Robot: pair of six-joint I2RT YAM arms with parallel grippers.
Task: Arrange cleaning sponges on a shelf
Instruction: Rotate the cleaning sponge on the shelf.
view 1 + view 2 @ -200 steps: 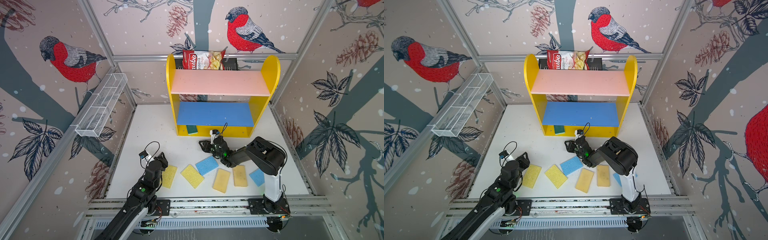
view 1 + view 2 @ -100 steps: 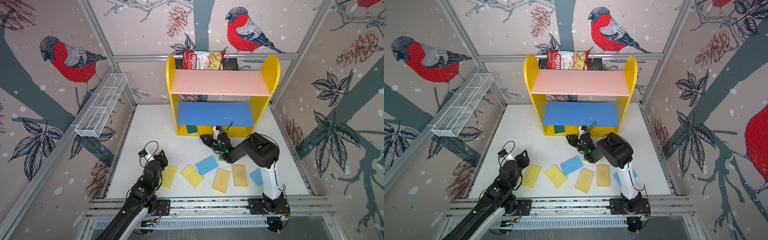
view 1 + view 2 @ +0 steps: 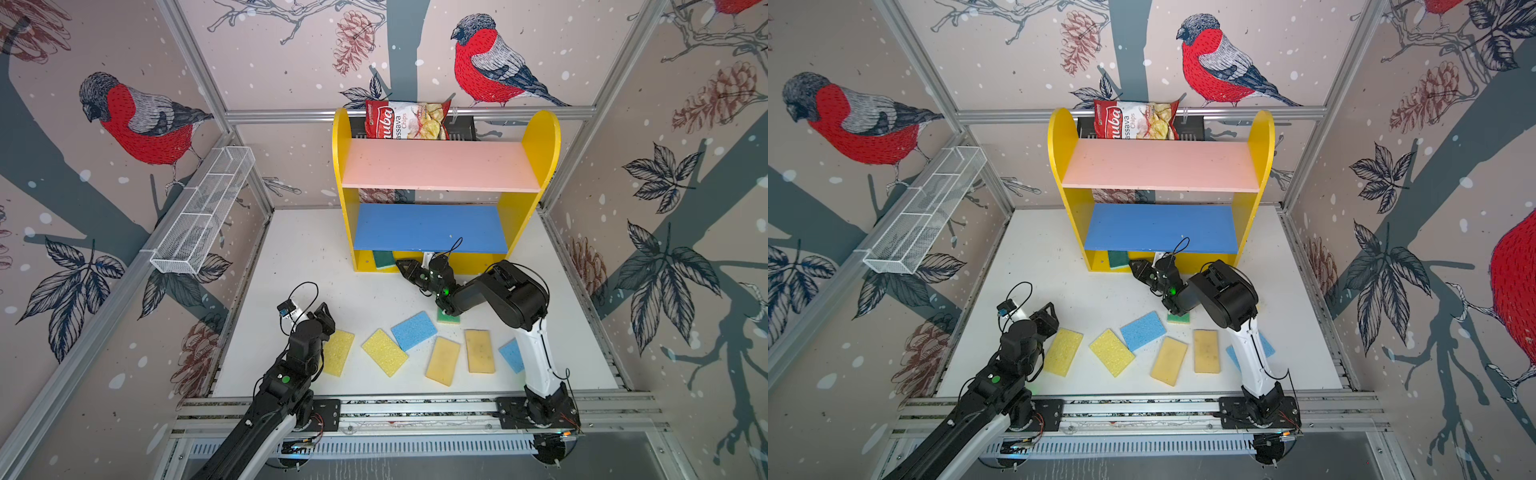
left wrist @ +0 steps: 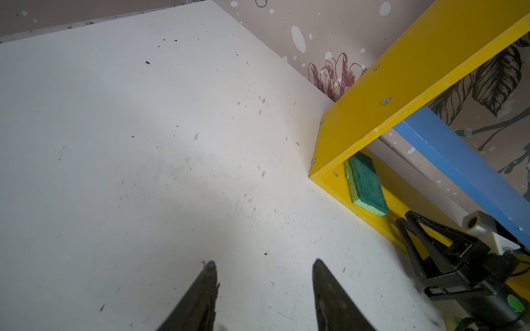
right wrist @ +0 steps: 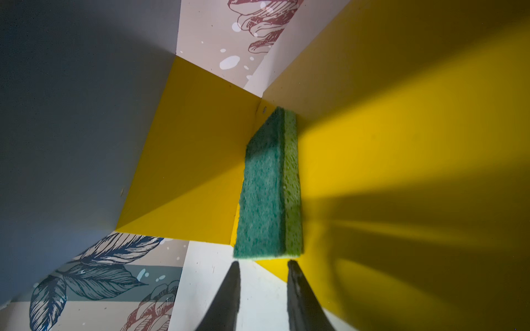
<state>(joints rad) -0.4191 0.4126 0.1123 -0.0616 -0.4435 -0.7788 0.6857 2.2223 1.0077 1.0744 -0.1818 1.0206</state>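
Right wrist view: green sponge (image 5: 266,186) flat in front-left corner of shelf (image 5: 372,143) base, just beyond right claw (image 5: 263,262), narrowly parted, empty. Meanwhile left claw (image 4: 264,261) wider, empty, above desk (image 4: 114,143). Along desk's front edge, other sponges (image 3: 384,352) spread out.

bullfinch wallpaper walls (image 3: 137,124), white tabletop (image 3: 316,257)
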